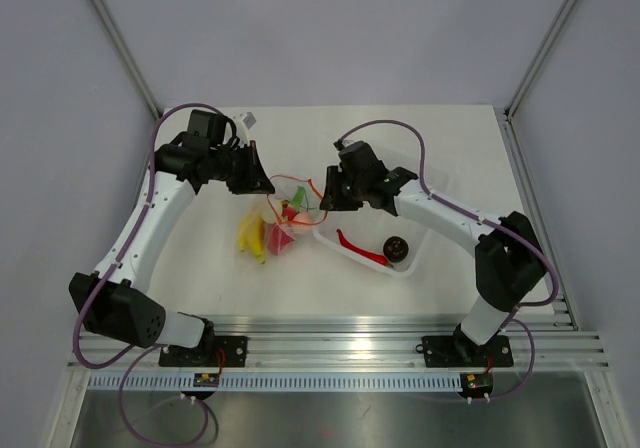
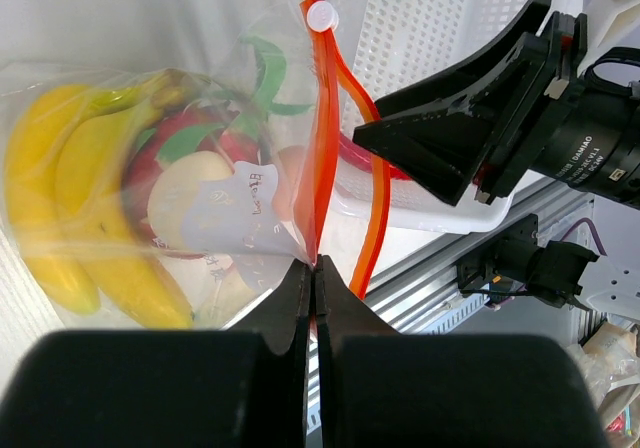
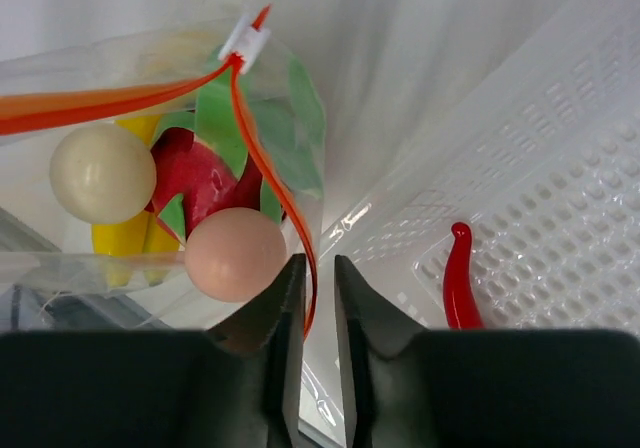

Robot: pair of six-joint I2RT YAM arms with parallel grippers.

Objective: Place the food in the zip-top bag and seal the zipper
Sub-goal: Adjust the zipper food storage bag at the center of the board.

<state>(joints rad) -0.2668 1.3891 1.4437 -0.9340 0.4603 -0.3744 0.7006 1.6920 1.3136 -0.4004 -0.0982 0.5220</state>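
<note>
Left wrist view: your left gripper (image 2: 312,268) clamped tight on zipper (image 2: 322,148) of bag (image 2: 230,223); bag sits just left of tray (image 2: 440,38), mouth toward it. Banana (image 2: 90,218), dragon fruit (image 2: 190,163), whitish ball (image 3: 102,173), pink ball (image 3: 235,253) inside bag. Your right gripper (image 3: 320,268) narrow, small gap showing, zipper running between its fingers. Chilli (image 3: 458,288), dark fruit (image 1: 396,249) in tray
</note>
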